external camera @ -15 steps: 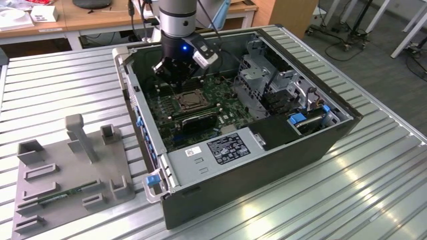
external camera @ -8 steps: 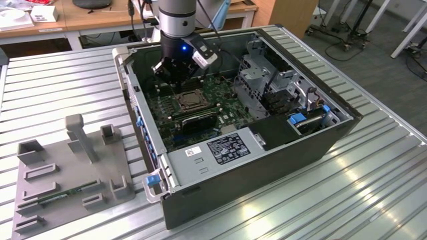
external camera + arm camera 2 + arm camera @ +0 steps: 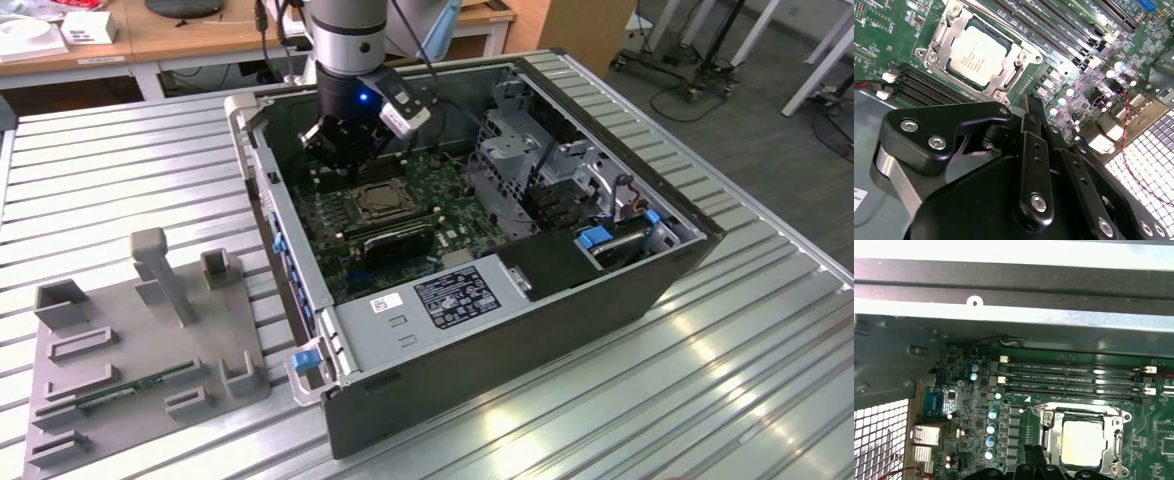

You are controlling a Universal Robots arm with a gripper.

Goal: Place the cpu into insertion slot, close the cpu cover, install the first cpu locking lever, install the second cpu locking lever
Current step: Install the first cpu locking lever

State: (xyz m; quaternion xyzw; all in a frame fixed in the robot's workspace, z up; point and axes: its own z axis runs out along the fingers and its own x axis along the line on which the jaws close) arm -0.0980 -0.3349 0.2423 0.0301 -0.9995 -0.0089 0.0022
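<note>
The cpu (image 3: 978,52) (image 3: 1081,442), pale silver and square, lies flat in the insertion slot (image 3: 378,203) on the green motherboard inside the open computer case. The silvery cpu cover (image 3: 1016,70) (image 3: 1050,440) is down around it, framing its top. My gripper (image 3: 344,150) hangs over the board just beyond the socket toward the case's far wall, clear of the cpu. In both wrist views its black fingers (image 3: 1029,145) (image 3: 1035,456) meet at the tips, shut with nothing between them. The locking levers lie down flat beside the socket.
Long black memory slots (image 3: 1069,377) run beside the socket. The case wall (image 3: 1004,305), the drive cage (image 3: 514,165) and the power supply (image 3: 427,295) hem in the board. A grey fixture plate (image 3: 134,350) with upright holders lies on the slatted table at the exterior view's left.
</note>
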